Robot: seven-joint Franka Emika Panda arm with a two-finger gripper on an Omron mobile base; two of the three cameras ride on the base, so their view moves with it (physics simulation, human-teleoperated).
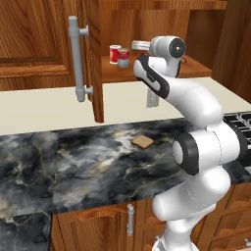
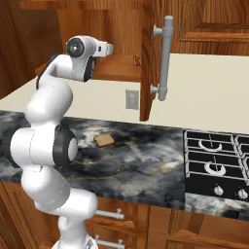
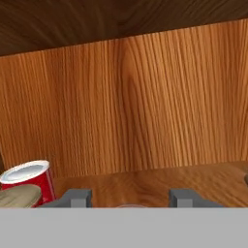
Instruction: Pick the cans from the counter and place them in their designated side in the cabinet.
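Cabinet (image 1: 122,19) stands open above the counter (image 1: 88,162), door swung out to the left w/ its long bar handle (image 1: 75,59) facing the room. The arm (image 1: 196,103) reaches up and in over the shelf, hand level w/ the back panel, prob. so a can goes down upright and not tipped.

Stove (image 2: 216,160) sits well to the right, no part in this.

On the shelf's left end: a bright red can (image 1: 114,51) w/ white rim, and just beside it the cream-grey can (image 1: 123,59), upright. That looks like its side already. A small red thing (image 2: 137,60) sits at the shelf's right end, maybe the other can, too small to tell.

Gripper (image 3: 129,197): fingers pulled in about can-wide. A faint pale edge shows betw. the tips at the frame bottom, poss. a can top; can't tell if anything is pinched.

In the way: the open door's edge on the left and the two cans close by the hand. A bread slice (image 1: 142,142) lies on the counter and an outlet (image 2: 131,98) is on the wall, both clear of the reach.
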